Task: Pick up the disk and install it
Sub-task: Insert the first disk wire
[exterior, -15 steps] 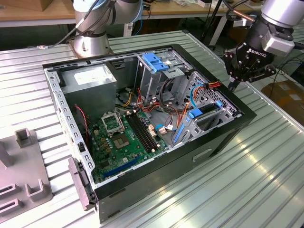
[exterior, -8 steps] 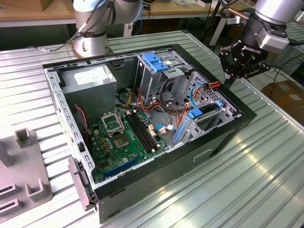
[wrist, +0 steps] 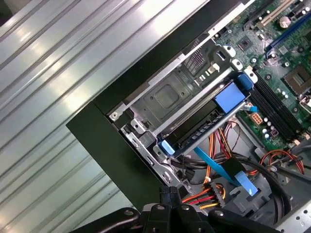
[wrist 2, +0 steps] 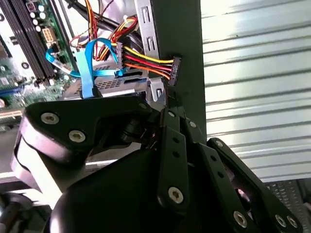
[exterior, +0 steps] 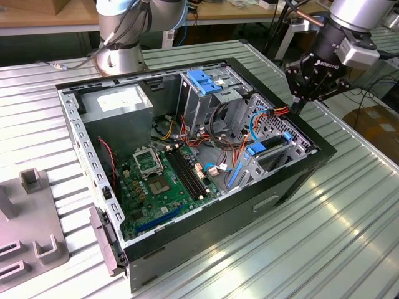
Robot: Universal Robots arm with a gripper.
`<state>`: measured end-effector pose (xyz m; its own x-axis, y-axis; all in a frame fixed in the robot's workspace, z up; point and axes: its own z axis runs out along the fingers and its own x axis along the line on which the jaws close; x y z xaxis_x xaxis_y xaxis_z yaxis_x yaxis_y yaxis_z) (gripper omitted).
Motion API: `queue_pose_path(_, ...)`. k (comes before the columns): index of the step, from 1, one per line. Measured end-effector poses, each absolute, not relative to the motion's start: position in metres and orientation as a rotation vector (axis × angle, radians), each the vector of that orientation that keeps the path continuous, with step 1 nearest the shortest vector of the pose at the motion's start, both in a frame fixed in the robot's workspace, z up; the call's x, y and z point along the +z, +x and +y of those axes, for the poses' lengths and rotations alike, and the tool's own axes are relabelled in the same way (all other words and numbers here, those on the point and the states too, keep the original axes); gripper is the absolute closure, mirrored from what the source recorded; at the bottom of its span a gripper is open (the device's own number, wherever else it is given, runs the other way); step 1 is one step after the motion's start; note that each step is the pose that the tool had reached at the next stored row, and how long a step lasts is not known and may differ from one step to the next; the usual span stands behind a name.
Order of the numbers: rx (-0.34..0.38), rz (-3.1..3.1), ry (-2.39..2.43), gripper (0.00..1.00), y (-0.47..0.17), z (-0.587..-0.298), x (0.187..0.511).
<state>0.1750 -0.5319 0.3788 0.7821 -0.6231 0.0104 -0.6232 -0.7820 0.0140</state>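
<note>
**Worktop** [exterior: 312,243]: silver metal, ribbed in long parallel slats, catching glare. In the first wrist view the slats [wrist: 53,68] are running right up to the case's black outer wall.

Resting directly on it:
- **Computer case** [exterior: 206,218]: black tower, lying on its side, open side facing up.
- **Grey fixture plate** [exterior: 31,230]: carrying upright slotted blocks, sitting apart from the case on the exterior view's left.
- **Robot arm base** [exterior: 121,59]: grey cylinder, standing just beyond the case's far wall.
</note>
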Motion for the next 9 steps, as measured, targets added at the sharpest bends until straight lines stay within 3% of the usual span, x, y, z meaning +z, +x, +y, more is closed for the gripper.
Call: queue_pose_path(9, 0.011, -0.940, 2.977, 0.90, 0.177, -0.516, 0.377)
